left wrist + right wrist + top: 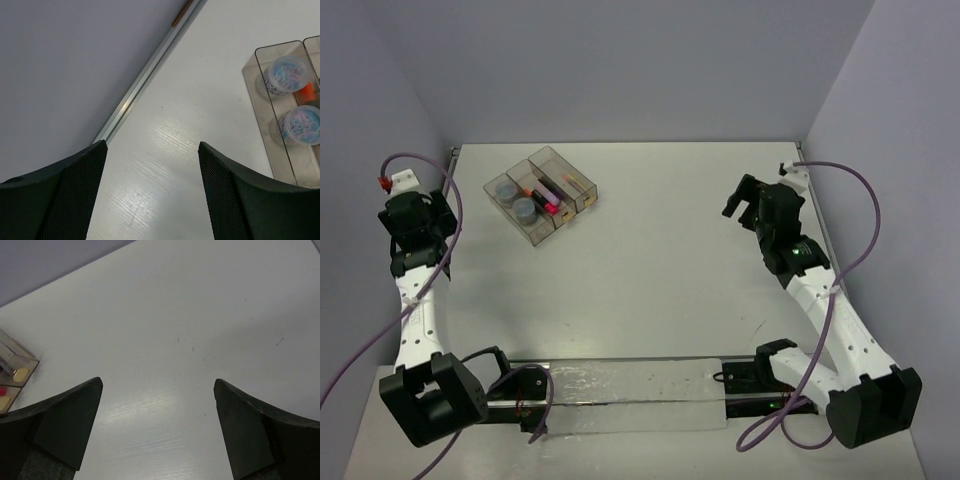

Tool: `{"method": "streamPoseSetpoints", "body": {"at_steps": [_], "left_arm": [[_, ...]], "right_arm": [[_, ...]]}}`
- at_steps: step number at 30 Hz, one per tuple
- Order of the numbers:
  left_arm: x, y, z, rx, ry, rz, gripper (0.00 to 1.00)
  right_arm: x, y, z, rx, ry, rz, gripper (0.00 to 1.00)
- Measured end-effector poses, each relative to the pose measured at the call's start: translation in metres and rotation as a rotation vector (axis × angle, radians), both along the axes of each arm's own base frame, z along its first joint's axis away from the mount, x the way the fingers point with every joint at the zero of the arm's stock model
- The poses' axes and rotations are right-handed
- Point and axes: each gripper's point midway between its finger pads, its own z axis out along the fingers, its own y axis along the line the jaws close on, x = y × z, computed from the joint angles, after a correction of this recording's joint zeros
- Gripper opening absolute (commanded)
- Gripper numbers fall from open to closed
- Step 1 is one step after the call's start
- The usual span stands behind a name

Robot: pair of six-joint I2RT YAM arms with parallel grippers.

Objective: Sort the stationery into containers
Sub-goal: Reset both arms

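Observation:
The three joined clear bins (533,238) stand at the back left of the table. The left bin holds two round clear tubs of coloured paper clips, the middle one short markers (546,197), the right one thin sticks (576,181). The left wrist view shows the tubs (286,75) and an orange marker tip (307,93) in the bins (256,92). My left gripper (423,214) is open and empty, left of the bins (152,192). My right gripper (743,204) is open and empty over bare table far to their right (157,427). The bins' yellowish end labels (20,374) show at its view's left edge.
A clear plastic sheet (630,395) lies along the near edge between the arm bases. A metal rail (145,80) runs along the table's left edge under the lilac wall. Walls close the back and both sides.

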Motion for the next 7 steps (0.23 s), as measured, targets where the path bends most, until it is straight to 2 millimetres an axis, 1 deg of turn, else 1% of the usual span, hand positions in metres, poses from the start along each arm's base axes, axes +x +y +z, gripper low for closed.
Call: {"method": "streamPoseSetpoints", "body": {"at_steps": [4, 7], "left_arm": [[-0.0009, 0.0004, -0.0011, 0.005, 0.005, -0.001, 0.81], [-0.0009, 0.0003, -0.0011, 0.005, 0.005, -0.001, 0.81]], "right_arm": [[-0.0093, -0.0042, 0.0072, 0.007, -0.046, -0.01, 1.0], [-0.0112, -0.0062, 0.0095, 0.008, -0.061, -0.019, 1.0]]}}
